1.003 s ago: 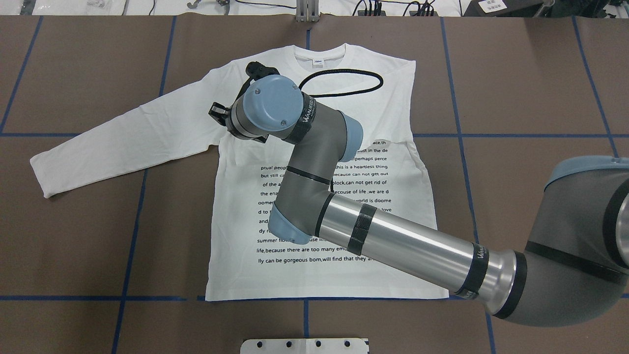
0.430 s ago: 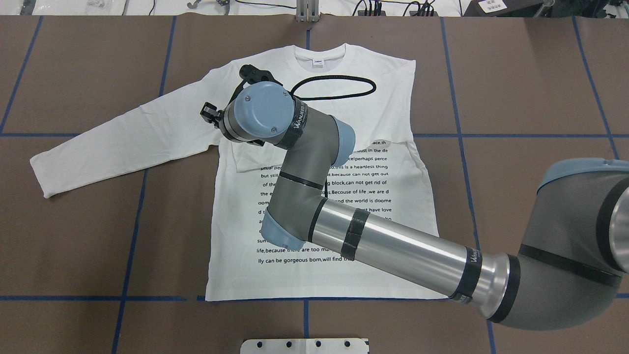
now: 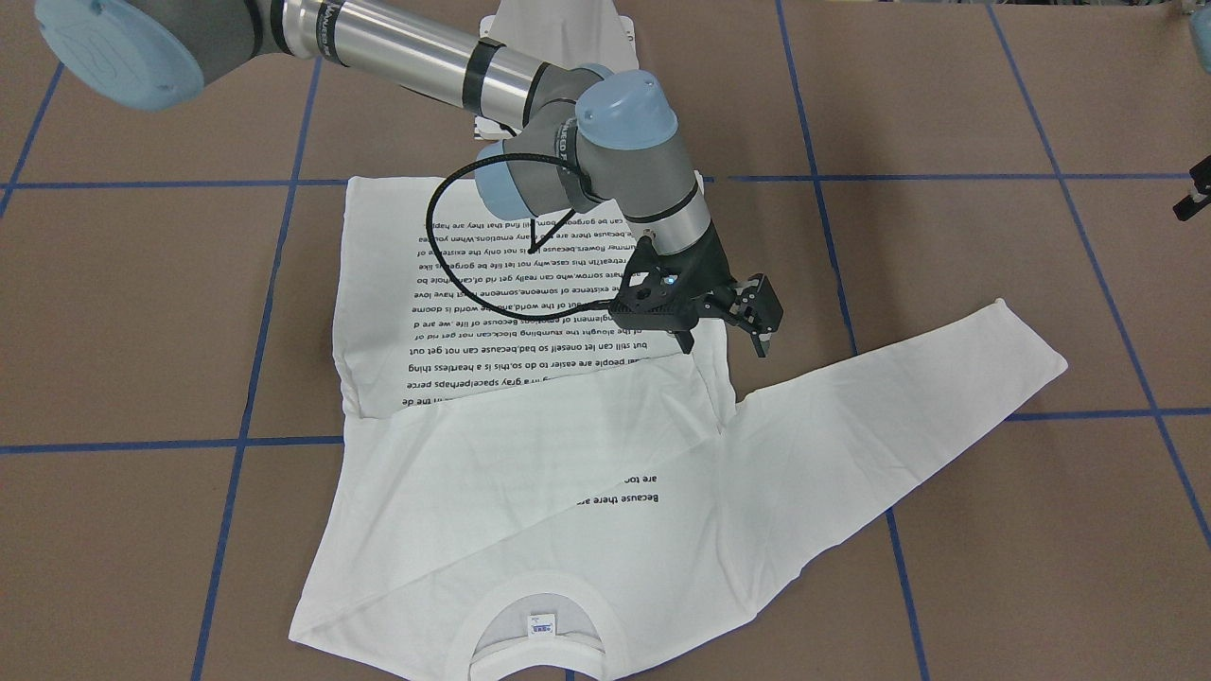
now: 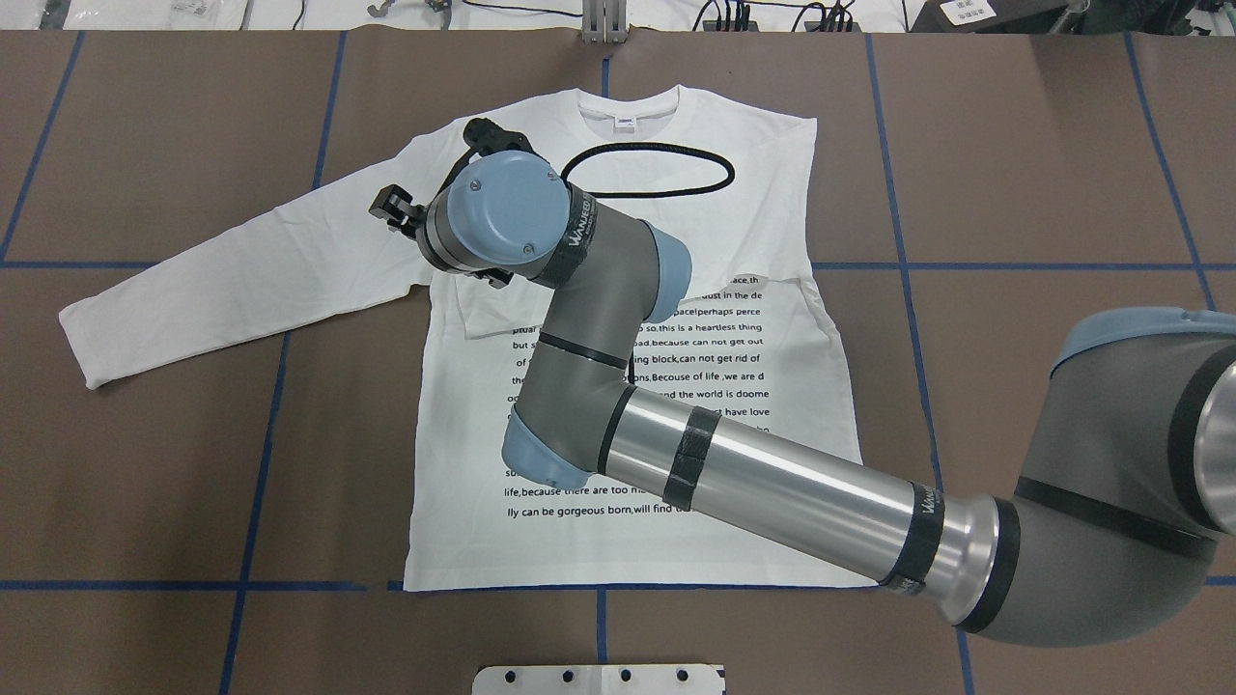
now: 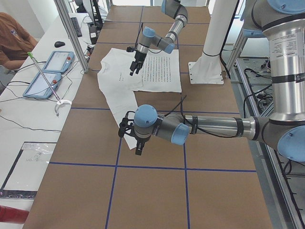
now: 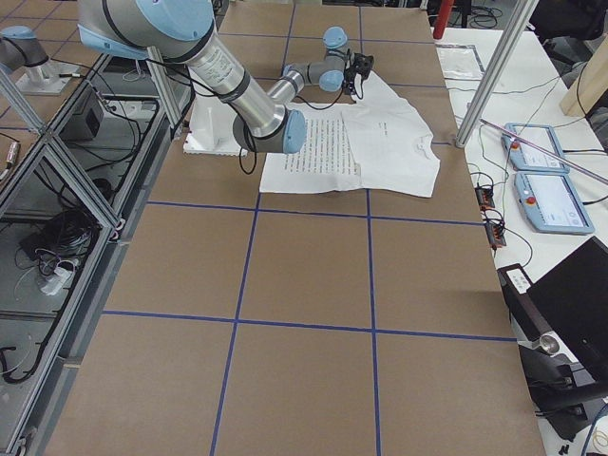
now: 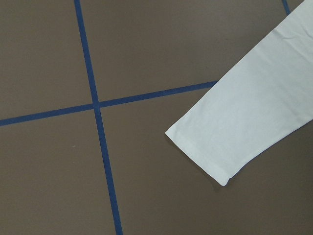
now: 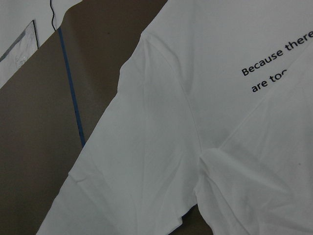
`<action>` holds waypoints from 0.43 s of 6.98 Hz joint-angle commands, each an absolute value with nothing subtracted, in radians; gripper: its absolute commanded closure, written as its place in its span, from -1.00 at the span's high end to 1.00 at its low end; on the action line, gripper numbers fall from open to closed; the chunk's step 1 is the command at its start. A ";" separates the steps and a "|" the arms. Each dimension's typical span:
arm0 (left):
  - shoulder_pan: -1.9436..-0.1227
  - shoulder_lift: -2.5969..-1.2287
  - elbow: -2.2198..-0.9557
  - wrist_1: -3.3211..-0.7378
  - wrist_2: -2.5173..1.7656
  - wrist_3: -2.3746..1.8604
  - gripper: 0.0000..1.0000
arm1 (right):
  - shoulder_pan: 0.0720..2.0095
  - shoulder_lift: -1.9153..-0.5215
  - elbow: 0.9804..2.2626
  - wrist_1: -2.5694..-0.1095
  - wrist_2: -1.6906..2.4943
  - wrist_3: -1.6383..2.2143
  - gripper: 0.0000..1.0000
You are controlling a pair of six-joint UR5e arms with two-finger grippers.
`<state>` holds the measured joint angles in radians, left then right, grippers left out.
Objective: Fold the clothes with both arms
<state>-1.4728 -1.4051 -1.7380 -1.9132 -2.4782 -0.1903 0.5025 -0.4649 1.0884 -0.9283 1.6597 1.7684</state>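
The T-shirt point(image 4: 763, 193) lies flat on the desk point(image 4: 145, 483), one sleeve folded in, the rest not folded yet. The right gripper point(image 3: 760, 329) hangs over it, released and empty. Left gripper point(image 5: 138, 149): open and empty.

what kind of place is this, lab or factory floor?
Most likely a robotics lab cell: a brown table marked with a blue tape grid, aluminium frame posts beside it, and two teach pendants on the side bench.
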 commanded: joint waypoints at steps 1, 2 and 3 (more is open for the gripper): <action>-1.358 -1.459 -1.607 -2.074 -2.482 -0.373 1.00 | 0.541 -0.533 1.171 -0.934 1.680 1.778 0.97; -1.269 -1.501 -1.513 -2.198 -2.479 -0.512 0.98 | 0.579 -0.625 1.263 -0.934 1.727 1.776 0.97; -1.243 -1.523 -1.431 -2.317 -2.479 -0.582 0.95 | 0.619 -0.682 1.326 -0.940 1.783 1.775 0.98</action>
